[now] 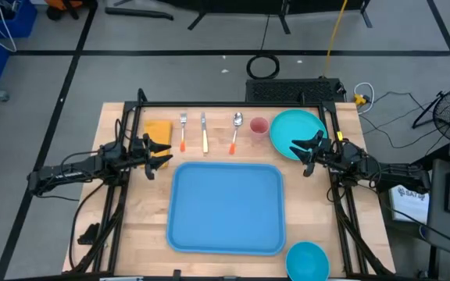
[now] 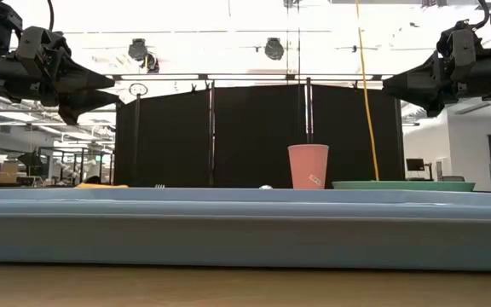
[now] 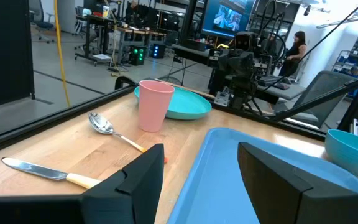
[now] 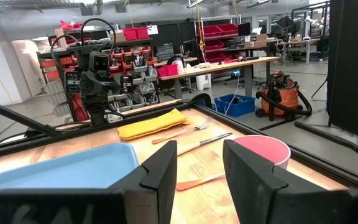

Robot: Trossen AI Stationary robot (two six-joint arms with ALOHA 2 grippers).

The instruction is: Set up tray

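The sky-blue tray [image 1: 226,207] lies flat on the wooden table, near its front edge. Along the far side lie a yellow napkin [image 1: 158,129], a fork [image 1: 183,131], a knife [image 1: 204,133] and a spoon [image 1: 235,129]. Beside them stand a pink cup [image 1: 258,126] and a teal plate [image 1: 297,133]. A blue bowl [image 1: 308,261] sits at the near right corner. My left gripper [image 1: 158,148] hangs open above the table, over the napkin's near half. My right gripper [image 1: 301,150] hangs open over the plate's near rim. Both point level toward the table's middle, and neither has anything between its fingers.
A black frame [image 1: 233,102] runs along the table's far edge and sides. Bare wood shows between the tray and the row of cutlery. In the low view the tray's rim [image 2: 245,226] fills the foreground, with the cup [image 2: 308,166] behind it.
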